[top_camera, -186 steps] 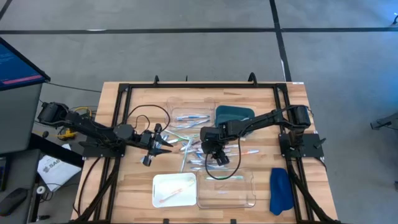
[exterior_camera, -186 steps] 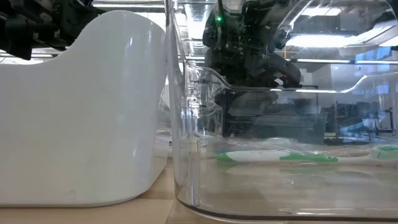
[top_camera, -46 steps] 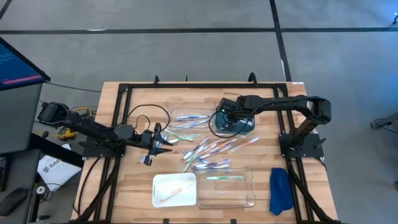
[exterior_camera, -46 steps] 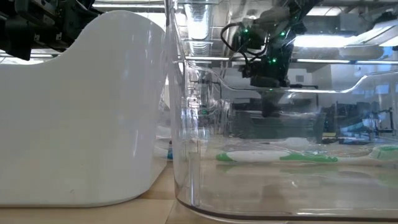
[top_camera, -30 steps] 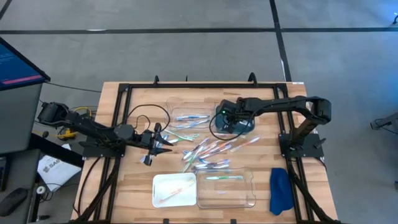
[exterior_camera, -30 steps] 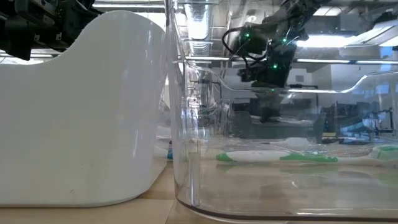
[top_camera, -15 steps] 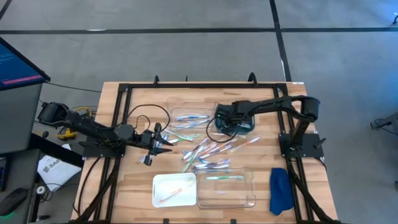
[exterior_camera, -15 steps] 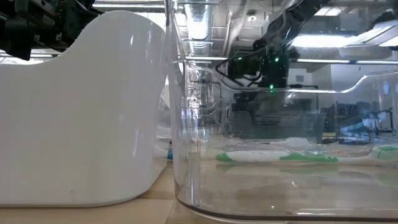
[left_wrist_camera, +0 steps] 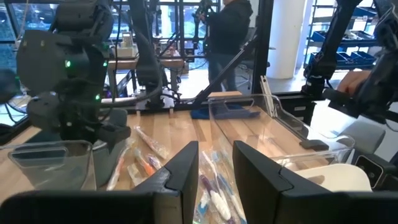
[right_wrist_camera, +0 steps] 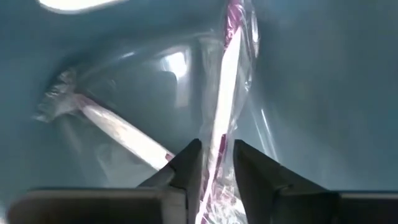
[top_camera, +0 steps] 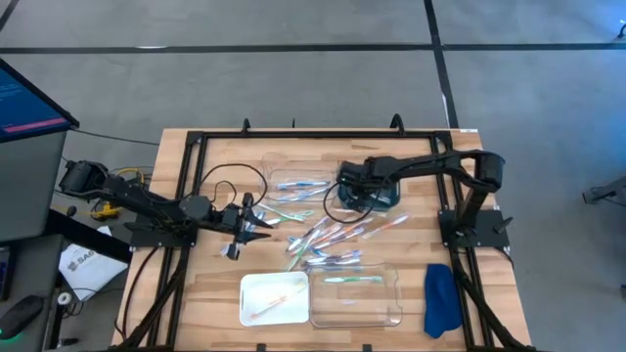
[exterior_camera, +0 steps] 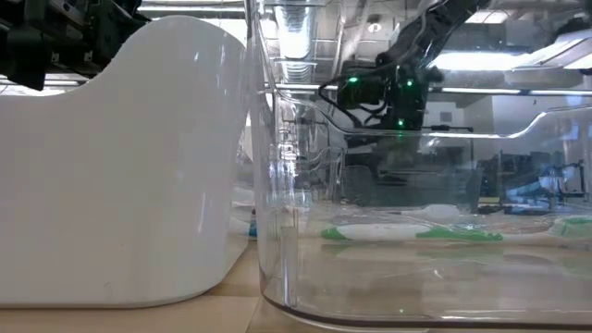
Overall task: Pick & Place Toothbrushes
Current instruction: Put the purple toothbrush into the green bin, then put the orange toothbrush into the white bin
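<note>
Several wrapped toothbrushes (top_camera: 328,238) lie heaped at the table's middle. More of them lie in the far clear tray (top_camera: 296,182). An orange-pink one lies in the white tray (top_camera: 274,296), and a green one (exterior_camera: 416,233) in the near clear tray (top_camera: 357,296). My right gripper (top_camera: 349,181) reaches into the teal tray (top_camera: 377,184) and is opening over a wrapped pink-white toothbrush (right_wrist_camera: 227,74). A second wrapped toothbrush (right_wrist_camera: 118,130) lies on the tray's floor. My left gripper (top_camera: 252,223) waits left of the heap, open with a narrow gap. My right gripper is letting go of the wrapped pink-white toothbrush between its two fingers (right_wrist_camera: 186,165), on the part nearest the wrist (right_wrist_camera: 217,158). The brush runs forward along the fingers, its far end (right_wrist_camera: 235,18) over the teal tray's floor. I cannot tell whether that end touches the floor.
A blue cloth (top_camera: 440,298) lies at the table's near right corner. A black frame (top_camera: 196,142) runs along the table's edges, and cables loop beside the left arm. In the low view the white tray (exterior_camera: 120,166) and the clear tray's wall (exterior_camera: 277,185) stand close to the camera.
My right gripper has moved from over the heap into the teal tray, and the arm's elbow has moved out to the right. It closed on the toothbrush and is now opening again.
</note>
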Robot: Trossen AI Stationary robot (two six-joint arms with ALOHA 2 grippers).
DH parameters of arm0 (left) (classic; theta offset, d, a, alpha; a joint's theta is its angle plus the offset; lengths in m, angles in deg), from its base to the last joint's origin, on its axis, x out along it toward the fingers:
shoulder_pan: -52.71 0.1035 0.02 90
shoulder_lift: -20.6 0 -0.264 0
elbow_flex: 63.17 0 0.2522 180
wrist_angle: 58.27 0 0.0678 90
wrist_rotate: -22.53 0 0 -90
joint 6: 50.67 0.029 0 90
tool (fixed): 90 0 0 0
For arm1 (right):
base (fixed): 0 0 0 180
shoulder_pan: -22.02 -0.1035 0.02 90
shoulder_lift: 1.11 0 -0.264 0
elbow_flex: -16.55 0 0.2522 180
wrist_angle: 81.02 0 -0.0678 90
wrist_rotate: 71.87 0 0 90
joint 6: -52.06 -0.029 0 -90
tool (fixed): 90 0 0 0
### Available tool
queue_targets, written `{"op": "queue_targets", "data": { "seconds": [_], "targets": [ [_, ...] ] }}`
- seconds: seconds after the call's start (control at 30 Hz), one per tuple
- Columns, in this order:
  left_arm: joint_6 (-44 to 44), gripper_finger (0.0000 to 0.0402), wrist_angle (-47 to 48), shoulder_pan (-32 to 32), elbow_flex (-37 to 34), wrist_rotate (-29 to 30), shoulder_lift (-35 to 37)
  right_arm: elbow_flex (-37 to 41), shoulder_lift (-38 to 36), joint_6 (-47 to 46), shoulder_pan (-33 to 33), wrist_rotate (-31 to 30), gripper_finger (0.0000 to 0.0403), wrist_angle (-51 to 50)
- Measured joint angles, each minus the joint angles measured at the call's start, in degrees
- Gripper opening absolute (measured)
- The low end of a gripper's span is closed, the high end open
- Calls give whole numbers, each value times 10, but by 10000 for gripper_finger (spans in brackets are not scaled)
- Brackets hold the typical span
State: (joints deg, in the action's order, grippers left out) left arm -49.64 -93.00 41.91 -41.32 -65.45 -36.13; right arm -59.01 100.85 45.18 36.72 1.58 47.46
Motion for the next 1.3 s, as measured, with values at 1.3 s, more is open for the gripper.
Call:
{"op": "queue_targets", "data": {
  "seconds": [1.3],
  "targets": [
    [0,94,-4,0,-4,10,0,-159,-1,39,-26,-7,180,-163]
  ]
}}
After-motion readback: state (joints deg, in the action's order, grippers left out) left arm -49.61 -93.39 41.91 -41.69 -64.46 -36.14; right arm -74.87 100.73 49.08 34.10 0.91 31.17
